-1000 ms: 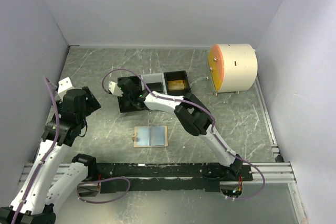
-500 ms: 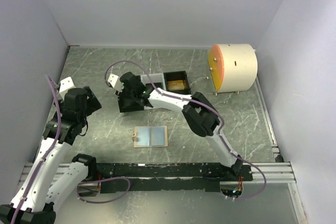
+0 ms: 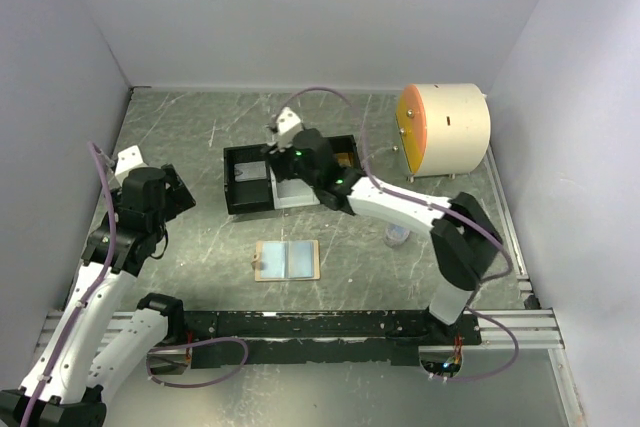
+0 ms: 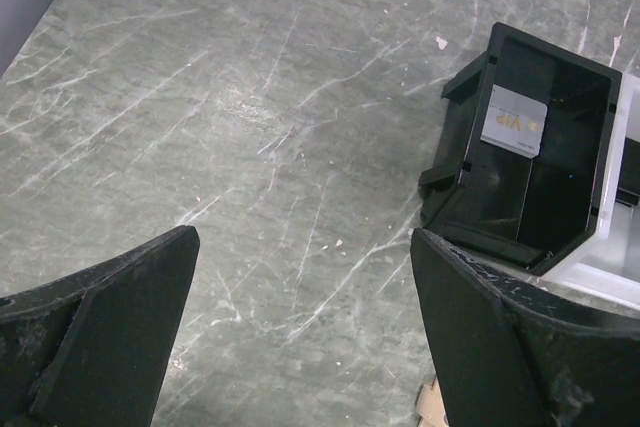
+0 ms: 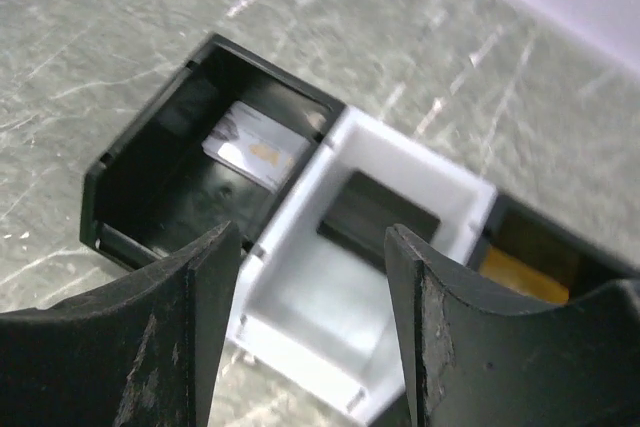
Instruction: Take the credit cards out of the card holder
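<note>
The right gripper (image 5: 312,247) hangs half open and empty over the white middle bin of the tray (image 5: 420,162), where what looks like a dark card (image 5: 378,215) lies. A silver card (image 5: 255,152) lies in the left bin and a gold card (image 5: 520,272) in the right. The left gripper (image 4: 305,247) is spread wide and empty above the table (image 4: 250,97). The wallet (image 3: 287,260) lies open, blue faces up, with its long axis left to right, near the arm bases and apart from the tray.

Grey-green marbled table (image 3: 200,137) with white veins; tray (image 3: 248,205) black, white, black; silver-grey card (image 4: 513,121); gold card (image 5: 515,272); card holder (image 3: 287,260) pale blue inside, tan-edged; drum (image 3: 455,127) cream, orange-faced
</note>
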`<act>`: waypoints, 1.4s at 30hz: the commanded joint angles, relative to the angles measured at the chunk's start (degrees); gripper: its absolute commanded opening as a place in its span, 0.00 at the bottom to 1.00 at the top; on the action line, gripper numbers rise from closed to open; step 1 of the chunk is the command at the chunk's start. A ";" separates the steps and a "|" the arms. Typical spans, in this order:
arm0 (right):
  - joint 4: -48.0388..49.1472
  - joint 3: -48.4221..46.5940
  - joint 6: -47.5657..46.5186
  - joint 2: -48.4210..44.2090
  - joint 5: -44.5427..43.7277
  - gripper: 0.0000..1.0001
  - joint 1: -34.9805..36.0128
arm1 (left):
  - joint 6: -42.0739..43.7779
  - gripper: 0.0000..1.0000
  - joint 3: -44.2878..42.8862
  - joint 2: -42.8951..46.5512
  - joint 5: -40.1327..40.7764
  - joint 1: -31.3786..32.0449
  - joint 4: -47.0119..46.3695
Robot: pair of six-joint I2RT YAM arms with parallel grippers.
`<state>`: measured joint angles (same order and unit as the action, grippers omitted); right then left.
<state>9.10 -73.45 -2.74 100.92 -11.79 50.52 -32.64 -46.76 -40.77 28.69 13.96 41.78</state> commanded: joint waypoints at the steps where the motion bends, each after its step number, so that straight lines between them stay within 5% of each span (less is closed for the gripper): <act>1: 4.32 10.17 15.50 -9.00 3.77 0.60 -4.74 | 2.20 0.98 -0.35 -0.53 -3.92 -0.60 -2.69; 9: 0.64 24.76 27.72 -21.71 15.32 0.59 -6.84 | 6.89 0.97 1.24 -0.95 -15.65 -0.51 -7.47; 15: 6.49 39.17 40.01 -29.31 21.21 0.55 -6.50 | 9.59 0.97 1.44 -3.46 -22.64 -0.21 -9.38; 26: 5.87 46.13 50.23 -29.23 23.35 0.48 -4.65 | 11.90 0.97 2.89 -7.09 -33.89 7.09 -13.58; 33: 5.06 46.86 51.63 -27.47 26.13 0.36 -4.05 | -0.90 0.92 7.17 -7.38 -33.56 18.26 -15.29; 39: 4.81 47.65 53.40 -25.95 26.66 0.36 -4.01 | -8.59 0.93 15.07 -5.02 -39.85 25.37 -25.34; 42: 5.18 47.77 53.69 -25.51 26.96 0.37 -3.94 | -12.34 0.92 16.44 -6.96 -35.28 32.10 -24.99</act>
<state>13.43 -26.41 49.54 74.74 14.50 46.26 -38.09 -31.90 -46.22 -6.72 39.46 22.00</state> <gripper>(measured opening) 0.365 0.923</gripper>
